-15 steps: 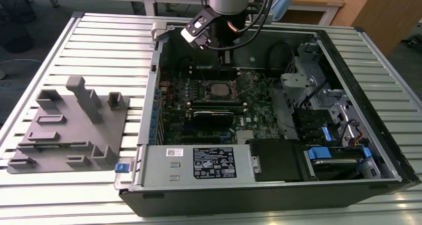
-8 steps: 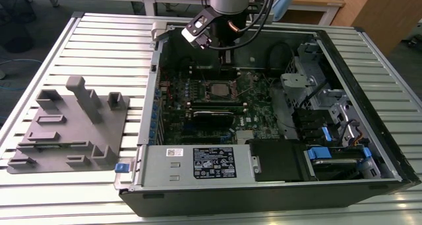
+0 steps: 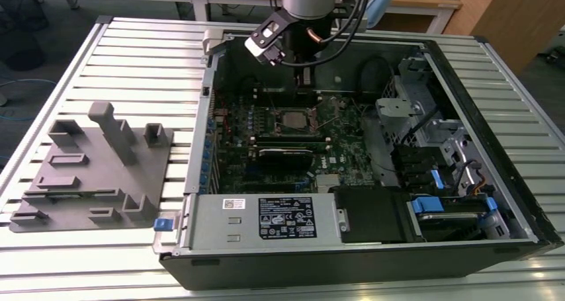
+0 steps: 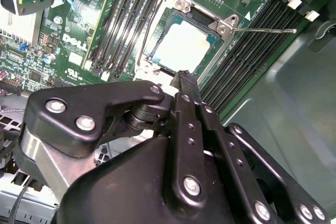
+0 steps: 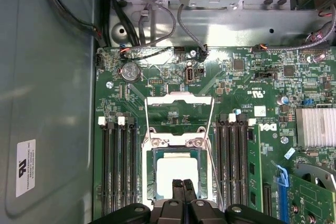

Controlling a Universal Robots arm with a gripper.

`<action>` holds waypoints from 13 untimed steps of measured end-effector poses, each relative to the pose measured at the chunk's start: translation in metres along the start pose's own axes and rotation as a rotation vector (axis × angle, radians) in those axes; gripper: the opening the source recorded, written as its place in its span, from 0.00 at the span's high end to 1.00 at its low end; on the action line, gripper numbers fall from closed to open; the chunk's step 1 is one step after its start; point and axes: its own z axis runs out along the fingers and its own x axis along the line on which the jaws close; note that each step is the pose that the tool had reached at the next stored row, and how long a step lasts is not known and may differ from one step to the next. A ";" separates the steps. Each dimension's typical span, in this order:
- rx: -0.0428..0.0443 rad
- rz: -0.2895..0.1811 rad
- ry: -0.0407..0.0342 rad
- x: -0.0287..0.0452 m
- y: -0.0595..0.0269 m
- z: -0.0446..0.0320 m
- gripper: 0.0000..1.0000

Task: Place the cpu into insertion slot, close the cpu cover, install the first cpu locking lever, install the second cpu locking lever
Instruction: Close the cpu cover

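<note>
**While the Cover Stands Open, the Cpu Lies Seated**

Though the cpu cover (image 5: 178, 96) is tipped back on its hinge, with green board showing through its square window, the cpu (image 5: 177, 174) already lies flat in the insertion slot (image 5: 147, 177), silver face up. The gripper (image 5: 184, 184) has its fingers pressed together with nothing between them. In both wrist views their tips hang over the edge of the cpu nearest them — whether they touch it I cannot tell. In the second wrist view a thin wire lever (image 4: 265, 30) sticks out from a corner of the insertion slot, across the black memory slots (image 4: 252, 45).

In the exterior view the arm (image 3: 309, 0) hangs into the open computer case (image 3: 353, 268), with the gripper (image 3: 305, 86) at about twelve o'clock of the insertion slot, just above it. A black graphics card (image 3: 287, 142) lies at six o'clock of the insertion slot, and farther along that line sits a labelled metal box (image 3: 221, 228). At nine o'clock of the computer case, close beside it, a grey moulded fixture (image 3: 88, 175) rests on the slatted table (image 3: 132, 49).
</note>
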 end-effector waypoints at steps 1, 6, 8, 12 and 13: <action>0.0000 0.000 0.0000 0.0000 0.0003 0.0000 0.90; 0.0000 0.000 0.0000 0.0001 0.0017 0.0001 0.90; 0.0000 0.000 0.0000 0.0001 0.0028 0.0002 0.90; 0.0000 0.000 -0.0001 0.0002 0.0060 0.0005 0.90; 0.0000 0.000 0.0000 0.0002 0.0070 0.0006 0.90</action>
